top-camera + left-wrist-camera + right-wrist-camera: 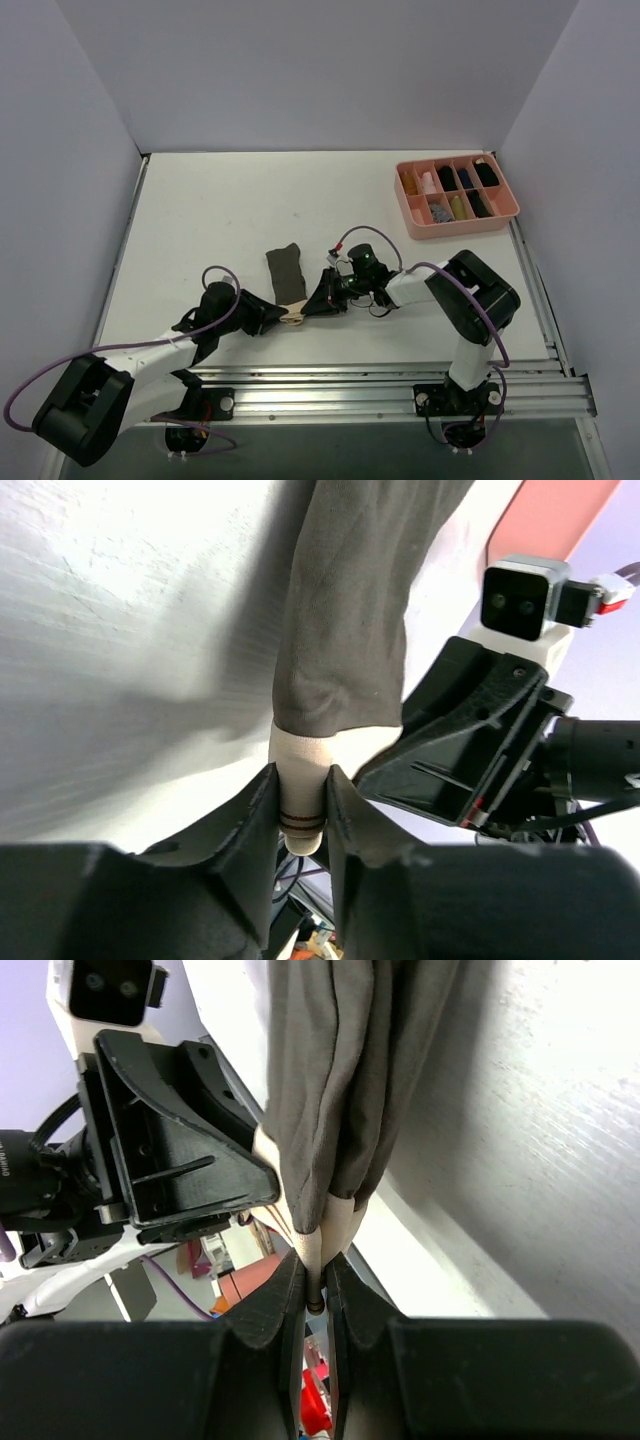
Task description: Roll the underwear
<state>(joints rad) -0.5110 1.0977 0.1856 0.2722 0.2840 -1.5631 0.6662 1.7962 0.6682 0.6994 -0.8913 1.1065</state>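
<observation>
Your underwear (287, 272) lies in a narrow strip on the surface (220, 220), a little in front of the middle, running away from the arms. Its near end, the waistband (295, 318), is right where both sets of jaws meet.

Left wrist view: your left jaws are nearly closed, pinching the waistband (300, 775) between the two fingers (258, 815), and the olive cloth (340, 630) stretches up and away from the grip. The right jaws sit just beside them on the right.

Right wrist view: your right jaws are squeezed almost together on a thin fold of the waistband (338, 1222), with bunched cloth (330, 1080) hanging out beyond the tips. The left jaws are close on the left, near touching.

From above, the left arm (150, 350) reaches in from the near-left and the right arm (470, 290) folds in from the right, tips facing each other. The pink tray (460, 228) is well apart, at the far right.
</observation>
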